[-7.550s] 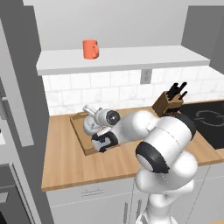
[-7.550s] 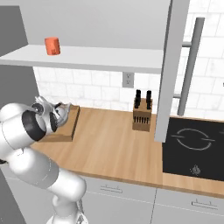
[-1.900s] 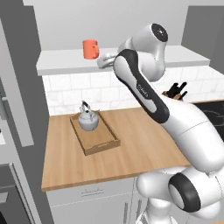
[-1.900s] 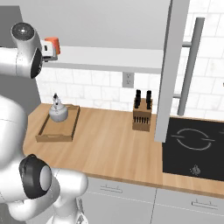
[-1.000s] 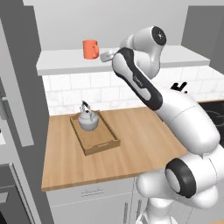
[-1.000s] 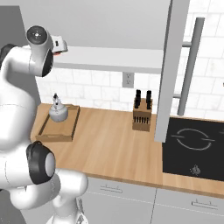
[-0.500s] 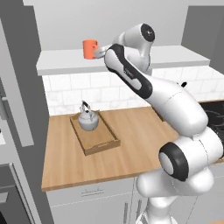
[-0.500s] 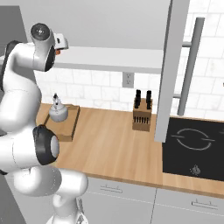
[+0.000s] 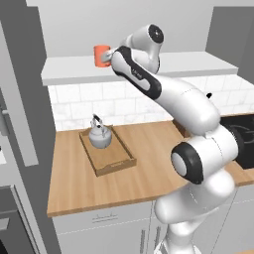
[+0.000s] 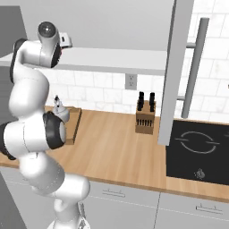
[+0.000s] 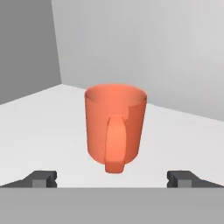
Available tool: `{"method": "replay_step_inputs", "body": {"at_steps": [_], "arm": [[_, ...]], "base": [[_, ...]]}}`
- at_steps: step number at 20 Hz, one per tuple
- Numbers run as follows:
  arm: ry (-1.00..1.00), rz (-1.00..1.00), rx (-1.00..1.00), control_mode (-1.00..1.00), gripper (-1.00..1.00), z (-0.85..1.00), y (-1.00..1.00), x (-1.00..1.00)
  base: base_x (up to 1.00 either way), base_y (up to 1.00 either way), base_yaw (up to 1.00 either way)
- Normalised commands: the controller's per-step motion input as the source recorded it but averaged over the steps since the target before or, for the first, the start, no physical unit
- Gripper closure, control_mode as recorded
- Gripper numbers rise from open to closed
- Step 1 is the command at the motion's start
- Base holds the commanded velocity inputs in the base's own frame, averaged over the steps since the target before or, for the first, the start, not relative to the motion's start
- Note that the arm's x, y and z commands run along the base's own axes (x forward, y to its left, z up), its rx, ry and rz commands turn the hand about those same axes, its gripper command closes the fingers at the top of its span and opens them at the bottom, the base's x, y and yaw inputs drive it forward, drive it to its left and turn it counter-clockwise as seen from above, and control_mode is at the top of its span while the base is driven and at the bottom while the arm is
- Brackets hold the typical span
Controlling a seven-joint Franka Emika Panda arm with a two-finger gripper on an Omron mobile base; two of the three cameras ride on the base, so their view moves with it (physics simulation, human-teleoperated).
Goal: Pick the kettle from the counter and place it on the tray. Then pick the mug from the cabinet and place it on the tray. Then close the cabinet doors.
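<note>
A: State the condition of the gripper point(image 11: 112, 179).

B: Its two fingertips point(image 11: 41, 178) stand wide apart at either side of the hand view, with nothing between them and nothing clamped. The gripper is raised to the level of the cabinet shelf point(image 9: 198, 63).

A: What lies nearest in front of it?

B: The mug point(image 11: 114, 124), orange-red, upright on the pale shelf, centred just ahead of the gap between the fingertips. Its handle faces the gripper. The fingertips do not touch it. In the left base view the mug point(image 9: 101, 55) stands directly beyond the hand, partly covered by it.

A: And behind the mug?

B: The grey back wall of the cabinet point(image 11: 144, 48) and a darker side wall to the left in the hand view.

A: What lies below the gripper?

B: The surface point(image 9: 149, 168), well below. On it rests the tray point(image 9: 115, 164), and the kettle point(image 9: 99, 136) stands upright inside the tray, at the tray's far end, towards the tiled wall point(image 9: 126, 101).

A: What lies farther off to the side?

B: In the right base view, a knife block point(image 10: 146, 120) stands on the surface against the wall, well apart from the tray. Beyond it hangs an open cabinet door point(image 10: 176, 67) with a long vertical bar handle point(image 10: 194, 71), seen nearly edge-on. Farthest from the gripper is a black cooktop point(image 10: 199, 152) set into the surface.
</note>
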Motion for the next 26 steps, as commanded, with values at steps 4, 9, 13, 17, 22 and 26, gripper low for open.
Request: {"method": "replay_step_inputs", "body": {"at_steps": [4,9,13,17,22,26], "arm": [[0.01,0.0,0.0,-1.0,-1.0,0.0,0.23,0.42],[0.0,0.0,0.0,-1.0,-1.0,0.0,0.15,0.33],[0.01,0.0,0.0,-1.0,-1.0,0.0,0.07,0.3],[0.0,0.0,0.0,-1.0,1.0,-0.02,0.11,0.26],[0.0,0.0,0.0,-1.0,1.0,-0.06,0.0,0.03],[0.0,0.0,0.0,-1.0,1.0,-0.03,0.0,0.0]], "base": [[0.0,0.0,0.0],[0.0,0.0,0.0],[0.0,0.0,0.0],[0.0,0.0,0.0],[0.0,0.0,0.0],[0.0,0.0,0.0]]}}
